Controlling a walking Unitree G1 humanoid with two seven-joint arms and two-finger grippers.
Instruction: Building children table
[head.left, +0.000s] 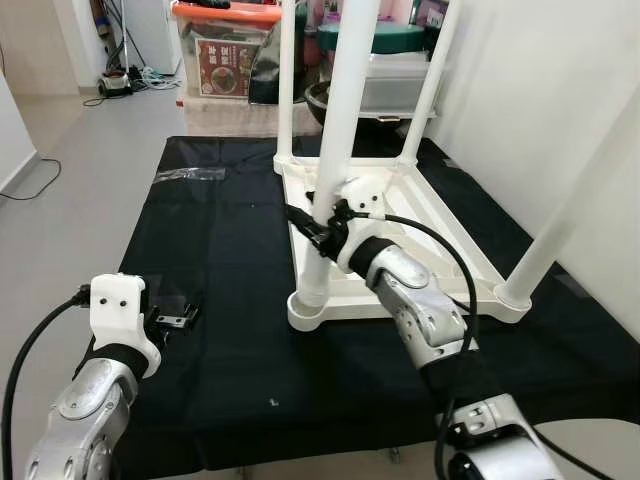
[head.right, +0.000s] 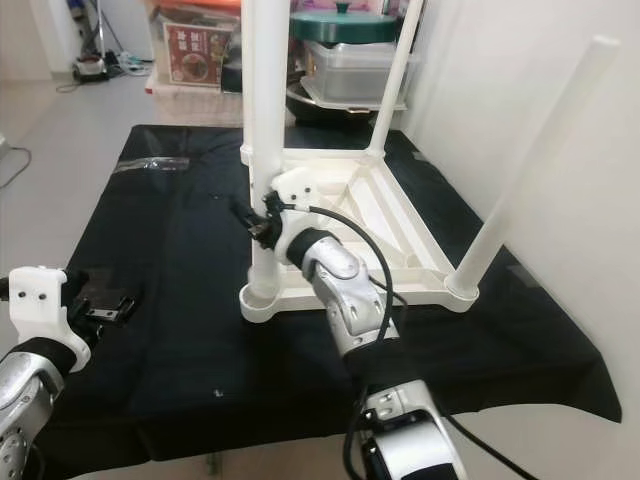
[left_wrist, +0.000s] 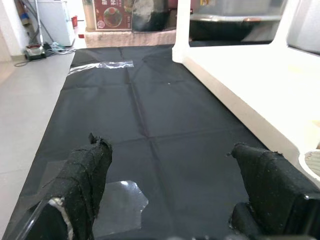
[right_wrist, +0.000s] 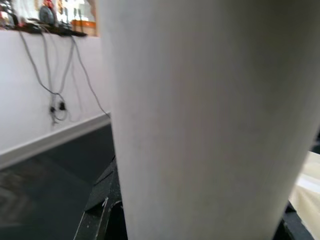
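A white children's table (head.left: 440, 215) lies upside down on a black cloth (head.left: 220, 240), its legs pointing up. My right gripper (head.left: 318, 228) is shut on the near-left leg (head.left: 335, 130), partway up from its socket at the table corner (head.left: 312, 305). In the right wrist view that leg (right_wrist: 210, 115) stands close, with a black finger (right_wrist: 100, 210) beside it. My left gripper (head.left: 175, 318) hovers low over the cloth at the near left, open, with nothing between its fingers (left_wrist: 87, 175). A clear plastic scrap (left_wrist: 120, 205) lies under it.
Another clear plastic strip (head.left: 190, 173) lies at the cloth's far left. Storage boxes (head.left: 225, 50) and a pot with a green lid (head.right: 345, 25) stand behind the table. A white wall (head.left: 560, 80) runs along the right. Bare floor (head.left: 70, 170) is on the left.
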